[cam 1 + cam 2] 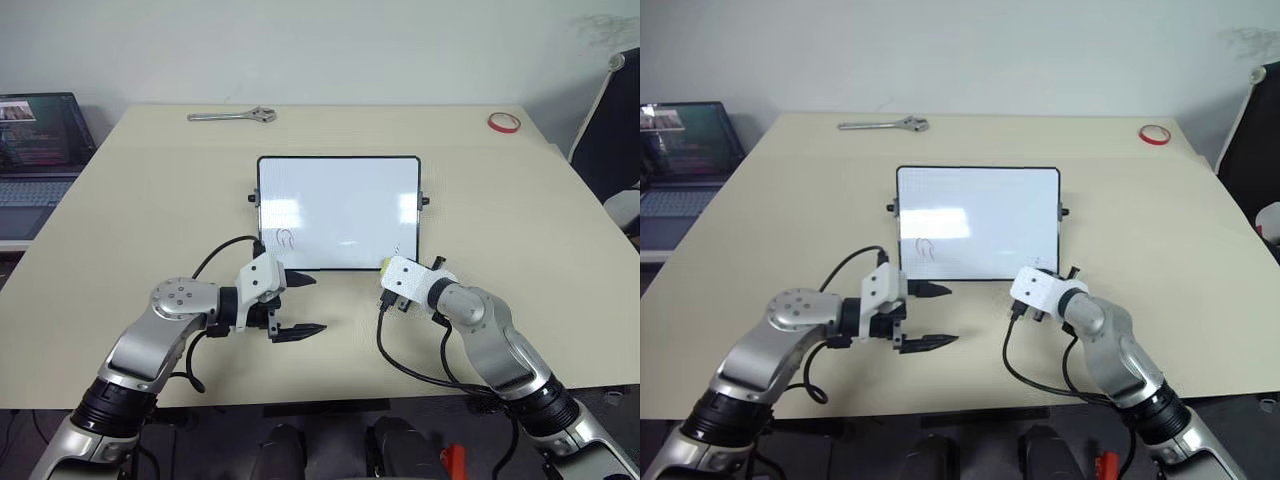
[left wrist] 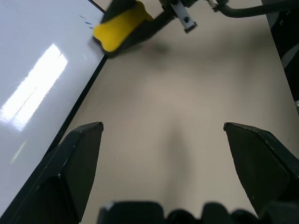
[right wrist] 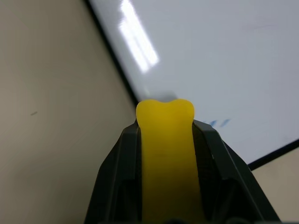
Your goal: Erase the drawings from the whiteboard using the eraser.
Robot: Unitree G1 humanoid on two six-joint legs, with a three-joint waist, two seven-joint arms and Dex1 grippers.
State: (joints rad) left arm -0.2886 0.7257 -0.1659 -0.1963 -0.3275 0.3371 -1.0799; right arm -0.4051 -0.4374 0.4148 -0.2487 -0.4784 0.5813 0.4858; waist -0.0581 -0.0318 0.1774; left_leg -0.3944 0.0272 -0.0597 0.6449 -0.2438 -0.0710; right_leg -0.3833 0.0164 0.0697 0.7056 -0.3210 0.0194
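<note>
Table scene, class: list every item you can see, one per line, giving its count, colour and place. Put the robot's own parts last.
table: one, beige, under everything
whiteboard: one, white with black frame, table centre
drawings: two visible, dark; a scribble near the board's near-left corner, short strokes near its near-right corner
eraser: one, yellow, at the board's near-right edge
wrench: one, silver, far edge of the table
tape ring: one, red, far-right corner
laptop: one, dark, left of the table
chair: one, dark, at right
left gripper: one, black, open, near the board's near-left corner
right gripper: one, black, shut on the eraser
</note>
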